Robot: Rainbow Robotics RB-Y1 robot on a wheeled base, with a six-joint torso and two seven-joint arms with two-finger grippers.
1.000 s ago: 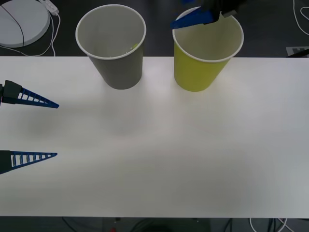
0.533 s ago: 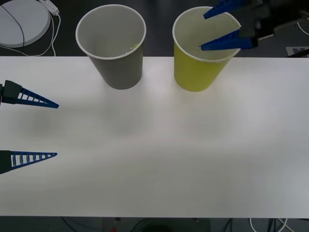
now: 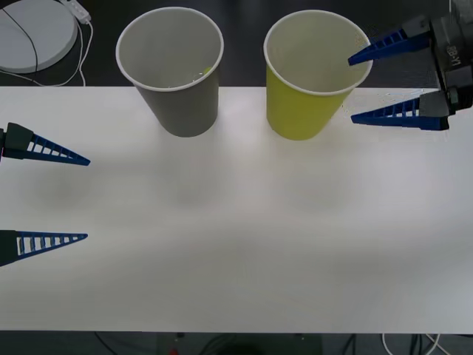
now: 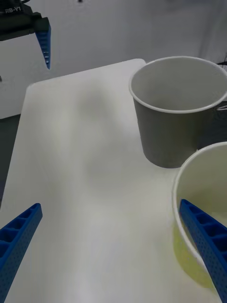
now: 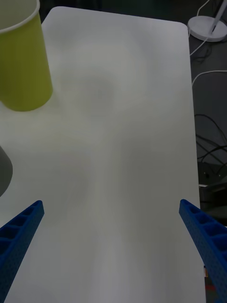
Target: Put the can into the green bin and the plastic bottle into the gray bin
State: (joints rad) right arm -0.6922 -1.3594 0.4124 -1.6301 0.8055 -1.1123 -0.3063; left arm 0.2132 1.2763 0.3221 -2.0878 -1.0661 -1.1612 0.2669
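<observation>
Since one second ago the right gripper (image 3: 353, 87) has moved away from above the green bin (image 3: 307, 111) toward the robot's right, and it now hangs just beside that bin, over the right far part of the counter (image 3: 236, 244). Its fingers (image 3: 384, 47) are spread apart and hold nothing; one fingertip is seen at the rim of the green bin, the other is lower, beside the bin's wall. The green bin stands upright at the far edge of the counter, and the gray bin (image 3: 177, 89) stands upright to its left, near but not touching. A small lime-green spot shows inside the gray bin; what it is I cannot tell. The left gripper (image 3: 88, 198) rests at the left edge of the counter, fingers wide apart and empty.
</observation>
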